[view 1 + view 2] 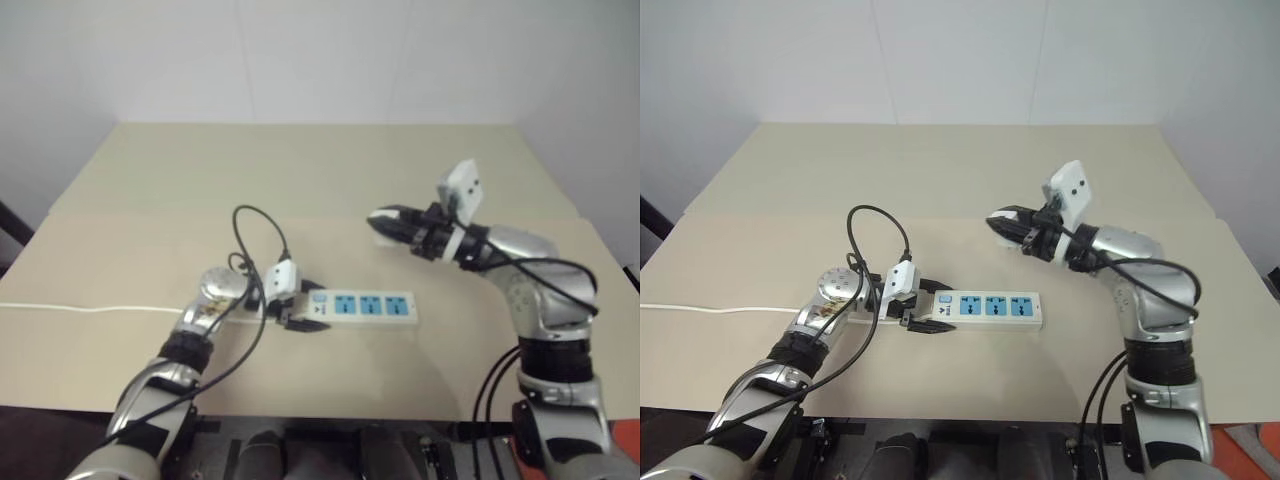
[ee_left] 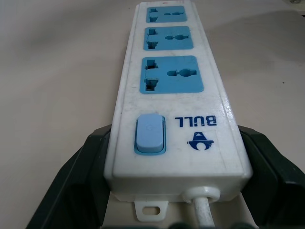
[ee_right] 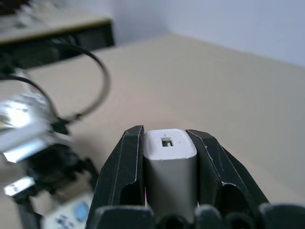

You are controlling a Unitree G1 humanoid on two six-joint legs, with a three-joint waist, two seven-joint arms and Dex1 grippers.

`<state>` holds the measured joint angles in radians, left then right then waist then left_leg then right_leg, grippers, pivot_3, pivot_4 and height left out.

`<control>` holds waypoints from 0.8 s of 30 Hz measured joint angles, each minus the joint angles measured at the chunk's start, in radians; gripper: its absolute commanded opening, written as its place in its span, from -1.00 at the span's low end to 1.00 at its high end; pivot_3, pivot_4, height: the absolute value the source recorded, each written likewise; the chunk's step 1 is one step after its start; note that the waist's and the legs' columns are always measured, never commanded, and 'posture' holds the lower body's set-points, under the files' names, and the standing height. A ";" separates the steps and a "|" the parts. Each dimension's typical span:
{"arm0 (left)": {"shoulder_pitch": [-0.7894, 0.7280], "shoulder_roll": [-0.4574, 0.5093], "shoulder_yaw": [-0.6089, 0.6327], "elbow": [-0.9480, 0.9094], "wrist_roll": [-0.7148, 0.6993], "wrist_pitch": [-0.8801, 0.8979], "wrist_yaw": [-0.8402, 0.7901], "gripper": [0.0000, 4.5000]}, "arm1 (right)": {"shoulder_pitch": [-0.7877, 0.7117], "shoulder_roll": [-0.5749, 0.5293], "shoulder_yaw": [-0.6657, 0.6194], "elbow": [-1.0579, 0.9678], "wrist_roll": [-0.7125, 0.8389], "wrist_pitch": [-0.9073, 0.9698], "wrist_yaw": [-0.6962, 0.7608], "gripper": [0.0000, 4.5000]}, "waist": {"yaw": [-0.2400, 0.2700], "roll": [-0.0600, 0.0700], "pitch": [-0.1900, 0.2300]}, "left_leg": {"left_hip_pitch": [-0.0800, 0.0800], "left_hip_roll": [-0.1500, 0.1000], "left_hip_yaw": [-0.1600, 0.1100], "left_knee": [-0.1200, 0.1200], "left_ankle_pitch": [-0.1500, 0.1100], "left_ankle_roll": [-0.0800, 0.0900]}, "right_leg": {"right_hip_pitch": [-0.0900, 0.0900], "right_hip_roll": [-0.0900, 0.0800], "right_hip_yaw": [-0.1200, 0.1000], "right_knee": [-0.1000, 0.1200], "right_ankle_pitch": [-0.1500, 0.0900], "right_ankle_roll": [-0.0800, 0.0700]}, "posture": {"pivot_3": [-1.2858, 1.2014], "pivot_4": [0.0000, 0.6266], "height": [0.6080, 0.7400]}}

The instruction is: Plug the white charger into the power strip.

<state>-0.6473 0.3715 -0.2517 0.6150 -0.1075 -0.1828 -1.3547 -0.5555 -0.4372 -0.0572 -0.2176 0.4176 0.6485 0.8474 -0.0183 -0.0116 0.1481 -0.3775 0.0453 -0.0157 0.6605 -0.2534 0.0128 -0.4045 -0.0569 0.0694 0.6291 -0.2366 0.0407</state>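
The power strip [image 1: 372, 307] lies flat on the beige table, a long white bar with three blue sockets [image 2: 171, 74] in a row and a pale blue switch [image 2: 150, 133]. My left gripper [image 1: 311, 306] is shut on the strip's switch end, one black finger [image 2: 78, 179] on each long side. My right gripper [image 1: 378, 218] hovers above the table, behind and to the right of the strip, pointing left. It is shut on the white charger [image 3: 169, 160], a small white block squeezed between its fingers [image 3: 121, 167]. The charger's prongs are hidden.
The strip's white cord [image 1: 80, 308] runs left across the table [image 1: 300, 170] to its edge. A black cable [image 1: 262, 226] loops up from my left wrist to the left of the strip. Bare tabletop lies behind and in front of the strip.
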 measured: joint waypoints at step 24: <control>-0.028 0.003 0.000 0.048 0.000 -0.017 -0.013 0.46 | 0.066 0.090 0.229 0.265 -0.085 -0.320 0.134 -0.49 | -0.003 0.000 0.000 | 0.001 0.000 0.000 0.000 0.000 0.000 | 0.001 0.001 0.000 0.000 0.000 0.000 | 0.03 -0.52 1.00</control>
<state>-0.6750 0.3750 -0.2520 0.6630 -0.1076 -0.1994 -1.3682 -0.4894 -0.3473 0.1718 0.0473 0.3322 0.3283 0.9813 -0.0215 -0.0119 0.1481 -0.3760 0.0455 -0.0160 0.6605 -0.2534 0.0128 -0.4039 -0.0562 0.0694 0.6293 -0.2367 0.0404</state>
